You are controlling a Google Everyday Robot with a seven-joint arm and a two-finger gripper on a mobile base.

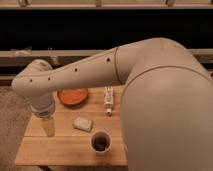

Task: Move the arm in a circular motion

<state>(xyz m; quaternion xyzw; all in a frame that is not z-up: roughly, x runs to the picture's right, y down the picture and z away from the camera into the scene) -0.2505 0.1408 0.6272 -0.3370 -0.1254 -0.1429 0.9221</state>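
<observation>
The arm (130,70) is huge and cream-beige, with thick rounded segments dotted with small dark holes. It reaches from the right across to the left over a small wooden table (65,147). Its elbow bends at the left and a grey wrist (42,107) points straight down. The gripper (48,127) is the pale yellowish tip below the wrist. It hangs over the table's left side, well above the surface, and holds nothing that I can see.
On the table are an orange bowl (72,96), a white bottle lying on its side (108,99), a pale sponge (83,123) and a cup with dark contents (100,142). A dark window wall and a ledge (30,55) stand behind.
</observation>
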